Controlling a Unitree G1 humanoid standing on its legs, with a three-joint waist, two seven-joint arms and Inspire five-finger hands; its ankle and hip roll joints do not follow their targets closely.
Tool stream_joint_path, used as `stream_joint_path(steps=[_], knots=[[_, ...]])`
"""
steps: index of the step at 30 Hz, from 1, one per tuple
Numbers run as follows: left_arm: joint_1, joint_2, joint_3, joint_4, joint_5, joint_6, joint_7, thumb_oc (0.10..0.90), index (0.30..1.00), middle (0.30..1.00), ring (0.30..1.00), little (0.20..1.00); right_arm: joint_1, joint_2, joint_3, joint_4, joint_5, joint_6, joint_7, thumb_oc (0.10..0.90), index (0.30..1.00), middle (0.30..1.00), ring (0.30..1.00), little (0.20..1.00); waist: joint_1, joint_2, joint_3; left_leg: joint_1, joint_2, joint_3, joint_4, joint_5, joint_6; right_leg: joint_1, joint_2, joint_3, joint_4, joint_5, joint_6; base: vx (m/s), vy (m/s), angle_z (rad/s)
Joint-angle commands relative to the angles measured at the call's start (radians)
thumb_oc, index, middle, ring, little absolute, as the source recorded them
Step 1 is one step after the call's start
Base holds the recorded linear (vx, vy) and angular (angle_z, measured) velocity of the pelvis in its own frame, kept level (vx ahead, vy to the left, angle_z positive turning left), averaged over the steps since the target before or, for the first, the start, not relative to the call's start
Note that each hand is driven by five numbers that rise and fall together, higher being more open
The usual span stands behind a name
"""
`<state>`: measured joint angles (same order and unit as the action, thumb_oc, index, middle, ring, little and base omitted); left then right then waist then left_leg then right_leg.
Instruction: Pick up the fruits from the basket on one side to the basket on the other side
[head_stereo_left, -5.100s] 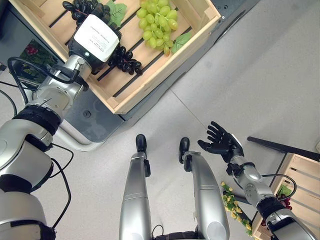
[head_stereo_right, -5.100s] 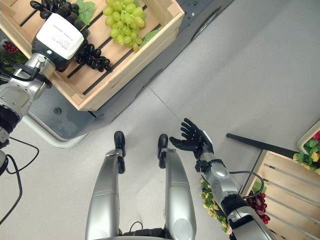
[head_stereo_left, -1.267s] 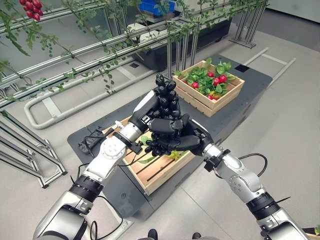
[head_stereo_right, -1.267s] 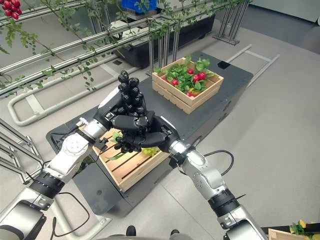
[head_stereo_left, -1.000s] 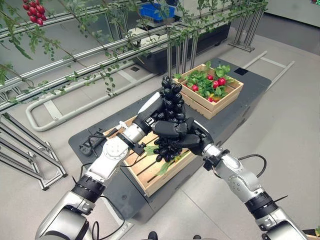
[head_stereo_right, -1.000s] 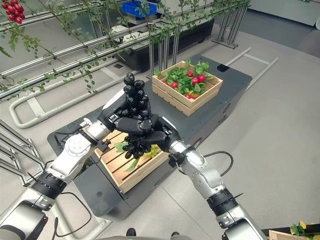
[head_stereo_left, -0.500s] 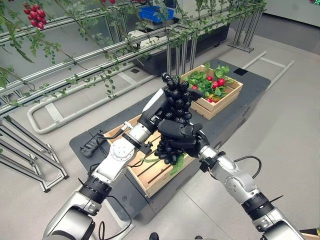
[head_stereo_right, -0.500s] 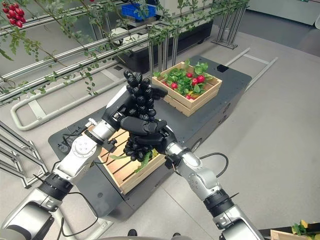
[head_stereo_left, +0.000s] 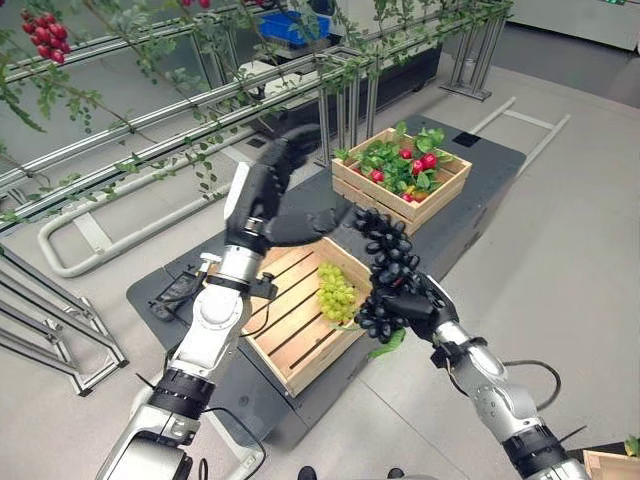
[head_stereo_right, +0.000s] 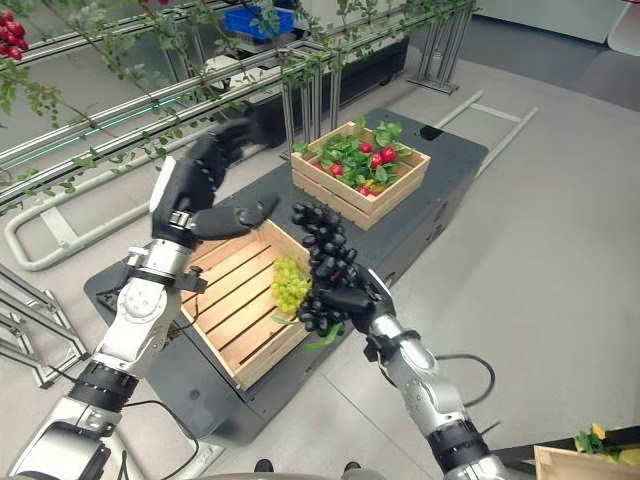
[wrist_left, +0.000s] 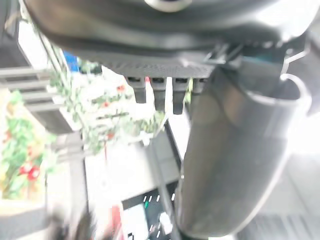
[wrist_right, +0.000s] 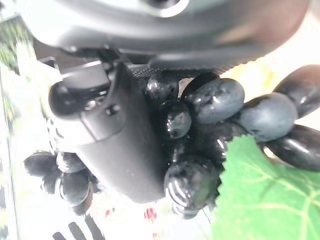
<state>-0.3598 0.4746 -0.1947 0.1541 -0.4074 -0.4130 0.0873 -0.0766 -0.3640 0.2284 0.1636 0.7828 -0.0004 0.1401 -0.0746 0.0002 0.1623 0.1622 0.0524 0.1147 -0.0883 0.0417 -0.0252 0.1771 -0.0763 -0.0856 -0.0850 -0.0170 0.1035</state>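
Black grapes (head_stereo_left: 388, 270) now hang from the right hand (head_stereo_left: 415, 305) alone, handed over.
Its fingers clench the bunch beside the near crate (head_stereo_left: 270, 340); the left hand (head_stereo_left: 262, 195) has let go, fingers spread, raised above that crate, where green grapes (head_stereo_left: 336, 292) remain.

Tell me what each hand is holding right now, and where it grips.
Right hand grips the black grape bunch round its lower part. Left hand is open, holding nothing.

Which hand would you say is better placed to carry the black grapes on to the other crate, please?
Probably the right. The right hand is curled round the black grapes, held beside the near crate. The left hand hangs open above that crate, holding nothing.
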Motion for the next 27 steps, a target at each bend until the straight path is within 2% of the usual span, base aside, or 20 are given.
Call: stream_joint_path(steps=[1, 12, 17, 18, 22, 25, 26, 27], knots=[[-0.061, -0.026, 0.034, 0.071, 0.003, -0.122, 0.003, 0.800, 0.900, 0.900, 0.900, 0.900, -0.064, 0.026, -0.115, -0.062, -0.013, -0.213, 0.010, 0.400, 0.300, 0.300, 0.300, 0.300, -0.025, -0.002, -0.107, 0.007, 0.013, 0.007, 0.001, -0.067, -0.014, -0.052, -0.022, 0.019, -0.002, 0.068, -0.003, 0.00, -0.014, -0.05], [-0.008, -0.060, 0.037, 0.113, -0.018, -0.113, -0.042, 0.800, 0.900, 0.900, 0.900, 0.900, 0.004, 0.030, -0.212, -0.049, -0.025, -0.255, -0.017, 0.400, 0.300, 0.300, 0.300, 0.300, -0.064, 0.001, -0.100, 0.020, 0.025, 0.043, 0.001, -0.074, -0.015, -0.064, -0.013, 0.053, -0.002, 0.074, 0.000, 0.01, -0.037, -0.08], [0.104, -0.126, 0.027, 0.122, -0.112, -0.069, -0.120, 0.800, 0.900, 0.900, 0.900, 0.900, 0.061, 0.068, -0.242, -0.040, -0.031, -0.245, -0.017, 0.400, 0.300, 0.300, 0.300, 0.300, -0.078, -0.001, -0.095, 0.024, 0.035, 0.058, 0.001, -0.073, -0.015, -0.073, 0.000, 0.075, -0.002, 0.078, -0.006, 0.00, -0.086, -0.18], [0.150, -0.158, 0.024, 0.140, -0.131, -0.061, -0.130, 0.800, 0.900, 0.900, 0.900, 0.900, 0.082, 0.079, -0.248, -0.025, -0.027, -0.257, -0.015, 0.400, 0.300, 0.300, 0.300, 0.300, -0.080, -0.007, -0.090, 0.026, 0.039, 0.063, 0.001, -0.072, -0.013, -0.075, 0.006, 0.082, -0.002, 0.079, -0.010, -0.01, -0.107, -0.12], [0.185, -0.191, 0.010, 0.197, -0.140, -0.057, -0.119, 0.800, 0.900, 0.900, 0.900, 0.900, 0.091, 0.080, -0.256, -0.007, 0.007, -0.270, -0.019, 0.400, 0.300, 0.300, 0.300, 0.300, -0.089, -0.020, -0.081, 0.038, 0.037, 0.075, 0.007, -0.074, -0.009, -0.078, 0.032, 0.120, -0.002, 0.080, -0.023, -0.03, -0.085, -0.14], [0.201, -0.200, 0.013, 0.221, -0.146, -0.063, -0.098, 0.800, 0.900, 0.900, 0.900, 0.900, 0.088, 0.076, -0.259, 0.010, 0.034, -0.270, -0.006, 0.400, 0.300, 0.300, 0.300, 0.300, -0.086, -0.034, -0.077, 0.024, 0.012, 0.065, 0.076, -0.105, -0.007, -0.082, 0.035, 0.140, -0.002, 0.087, -0.030, -0.02, -0.015, -0.23], [0.239, -0.206, 0.029, 0.213, -0.138, -0.093, -0.048, 0.800, 0.900, 0.900, 0.900, 0.900, 0.081, 0.071, -0.248, 0.016, 0.049, -0.245, 0.021, 0.400, 0.300, 0.300, 0.300, 0.300, -0.053, -0.048, -0.066, -0.046, -0.054, -0.066, 0.202, -0.146, 0.005, -0.085, 0.036, 0.187, -0.002, 0.103, -0.038, -0.04, 0.047, -0.53], [0.259, -0.205, 0.039, 0.201, -0.134, -0.113, -0.018, 0.800, 0.900, 0.900, 0.900, 0.900, 0.065, 0.063, -0.230, 0.027, 0.066, -0.238, 0.036, 0.400, 0.300, 0.300, 0.300, 0.300, -0.019, -0.046, -0.062, -0.072, -0.104, -0.200, 0.177, -0.135, 0.024, -0.095, 0.047, 0.225, -0.002, 0.117, -0.040, -0.10, 0.086, -0.89]])
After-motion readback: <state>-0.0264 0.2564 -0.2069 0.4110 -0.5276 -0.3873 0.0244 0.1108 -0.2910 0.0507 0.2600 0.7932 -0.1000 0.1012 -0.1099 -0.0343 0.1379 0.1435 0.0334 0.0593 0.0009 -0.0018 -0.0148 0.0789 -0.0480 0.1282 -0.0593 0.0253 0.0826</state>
